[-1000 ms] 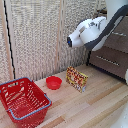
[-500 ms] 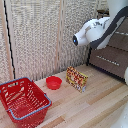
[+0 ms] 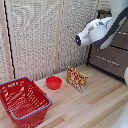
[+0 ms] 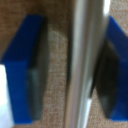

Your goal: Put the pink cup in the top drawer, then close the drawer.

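In the wrist view my gripper (image 4: 70,75) straddles a silver bar handle (image 4: 87,60) on the brown wood front of the storage unit (image 4: 57,30). One blue finger (image 4: 22,70) stands apart from the bar. The other blue finger (image 4: 117,70) touches it. In the exterior view the dark brown dresser (image 3: 112,60) stands at the right, and my white arm (image 3: 95,31) reaches across its upper part and hides the gripper and the top drawer. The pink mug is not in view.
A red plastic basket (image 3: 22,100) sits at the exterior view's lower left. A red bowl (image 3: 53,82) and a patterned box (image 3: 76,78) stand on the wooden table top in the middle. A slatted beige wall (image 3: 45,35) is behind.
The arm has shifted a little toward the exterior view's right, closer to the dresser. The basket, bowl and box have not moved.
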